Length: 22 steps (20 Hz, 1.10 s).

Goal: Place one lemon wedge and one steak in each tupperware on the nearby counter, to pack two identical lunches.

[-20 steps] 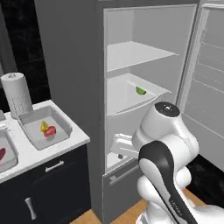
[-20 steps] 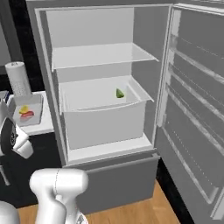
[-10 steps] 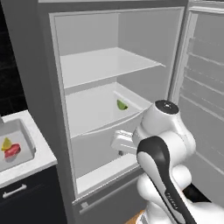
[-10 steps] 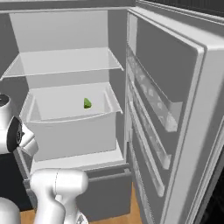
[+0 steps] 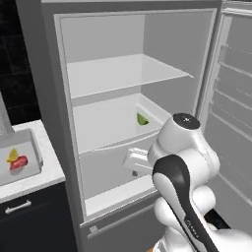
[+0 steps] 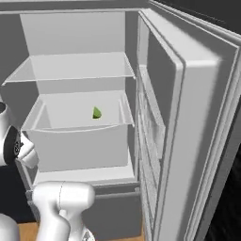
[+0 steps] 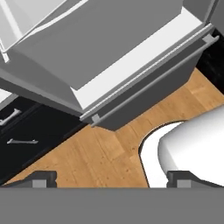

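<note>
A small green lemon wedge lies in the white drawer of the open fridge, below the shelf. At the left edge, one grey tupperware sits on the marble counter. It holds a yellow lemon wedge and a red steak. My gripper is open with nothing between its dark fingertips. It points down at the wooden floor in front of the fridge's bottom drawer. My arm's white hand hangs in front of the fridge drawer.
The fridge door stands wide open on the right, with racks on its inside. A bare shelf sits above the drawer. Dark cabinets with silver handles stand under the counter. A paper-towel roll shows at the left edge.
The whole picture has shifted as the base moved: the counter and tupperware slid to the left edge and the fridge interior now faces me. The gripper stays open.
</note>
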### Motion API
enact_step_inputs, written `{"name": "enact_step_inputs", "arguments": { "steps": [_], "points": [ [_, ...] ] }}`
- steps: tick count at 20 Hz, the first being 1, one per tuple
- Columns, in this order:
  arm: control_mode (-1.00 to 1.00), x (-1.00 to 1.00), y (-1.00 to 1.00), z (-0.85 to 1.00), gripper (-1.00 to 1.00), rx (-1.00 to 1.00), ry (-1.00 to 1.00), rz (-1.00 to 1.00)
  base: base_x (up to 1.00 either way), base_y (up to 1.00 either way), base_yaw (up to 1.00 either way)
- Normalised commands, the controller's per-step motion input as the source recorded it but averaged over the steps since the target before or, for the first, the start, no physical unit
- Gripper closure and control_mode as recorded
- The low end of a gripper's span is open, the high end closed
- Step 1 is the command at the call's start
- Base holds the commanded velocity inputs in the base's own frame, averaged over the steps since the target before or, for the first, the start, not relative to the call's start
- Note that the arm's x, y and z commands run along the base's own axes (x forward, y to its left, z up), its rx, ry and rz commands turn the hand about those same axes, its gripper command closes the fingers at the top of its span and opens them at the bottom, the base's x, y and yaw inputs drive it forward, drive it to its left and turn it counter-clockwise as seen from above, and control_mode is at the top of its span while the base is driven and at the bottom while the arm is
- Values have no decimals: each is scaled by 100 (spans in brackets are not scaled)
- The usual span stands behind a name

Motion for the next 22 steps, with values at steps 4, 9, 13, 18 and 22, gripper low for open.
{"name": "enact_step_inputs", "arguments": {
  "steps": [4, 9, 13, 18, 22],
  "points": [
    [100, 0, 0, 0, -100, 0, 0, 0, 15, -70, 3],
    [-100, 40, -21, 5, -100, 0, 0, -2, 39, -26, 0],
    [-100, 100, -33, 45, -100, 0, 0, -3, 0, 0, 0],
    [-100, 62, -7, 87, -100, -25, -10, 6, 0, 0, 0],
    [-100, 11, 0, 29, -100, -42, -17, 25, 0, 0, 0]
  ]
}}
